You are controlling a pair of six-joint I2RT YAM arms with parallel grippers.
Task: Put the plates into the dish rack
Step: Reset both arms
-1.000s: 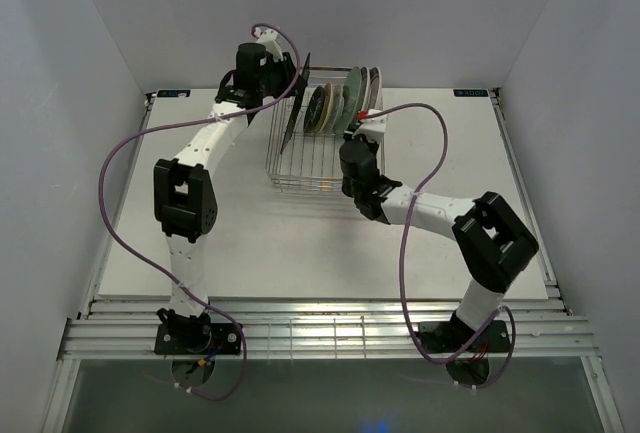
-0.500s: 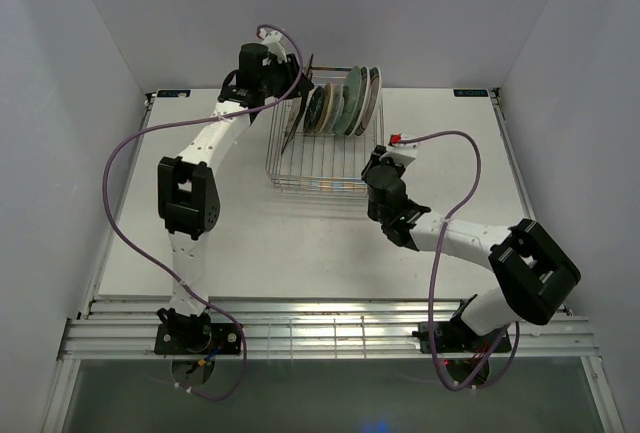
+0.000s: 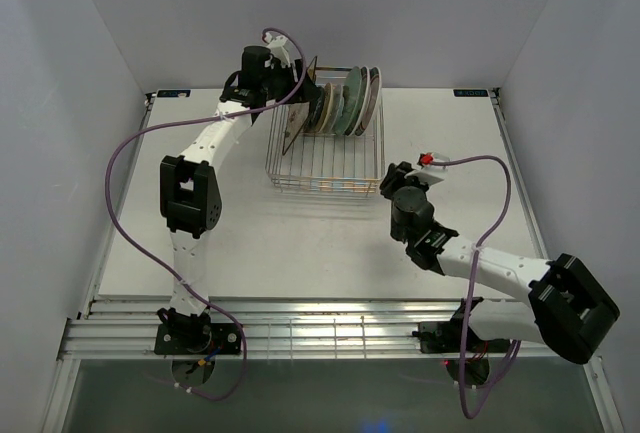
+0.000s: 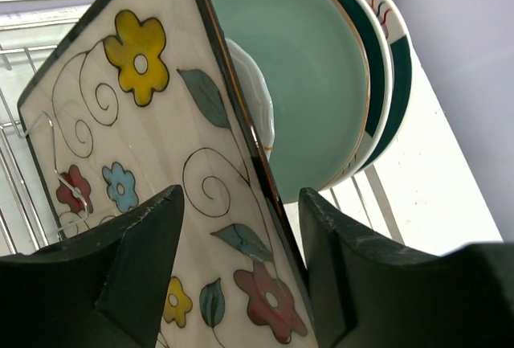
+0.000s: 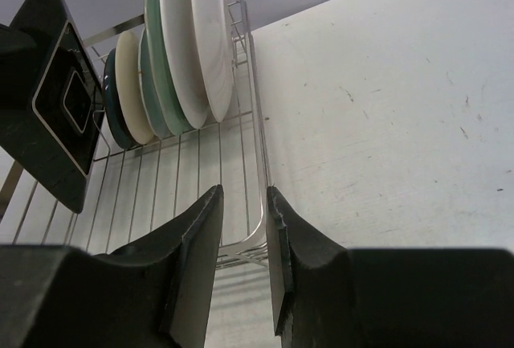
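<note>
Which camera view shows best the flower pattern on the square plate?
The left wrist view: the square plate fills it, flowers and leaves clear, between the left gripper's fingers. The top external view shows it small and edge-on over the dish rack; the right wrist view shows only its dark back.

Dish rack [image 3: 325,153] sits at the table's [image 3: 480,143] far middle. Plates [image 3: 350,101] stand on edge in its far right end. Square floral plate [image 3: 298,103] leans at its left side, between left gripper [image 4: 241,276] fingers. Right gripper [image 3: 400,175] sits just right of the rack's near corner.
</note>
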